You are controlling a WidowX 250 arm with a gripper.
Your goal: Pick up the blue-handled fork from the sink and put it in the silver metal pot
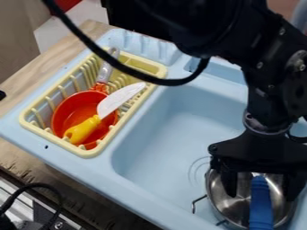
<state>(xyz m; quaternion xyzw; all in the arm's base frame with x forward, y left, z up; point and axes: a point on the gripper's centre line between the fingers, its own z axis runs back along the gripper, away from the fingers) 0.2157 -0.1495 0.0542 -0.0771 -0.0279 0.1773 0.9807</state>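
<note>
The black gripper [260,192] hangs over the sink's lower right, its fingers spread wide. Below it sits a shiny metal pot [233,203] with thin wire handles at its left side. A blue handle-like piece [260,207] runs upright in the view between the two fingers, with a gap on each side. It lies over the pot; what it belongs to is hidden.
At left, a yellow dish rack [90,152] holds an orange-red pan [66,111] with a grey handle. A knife [119,99] with a yellow handle lies across the pan. The light blue sink [162,139] surrounds the pot. A black cable loops above the rack.
</note>
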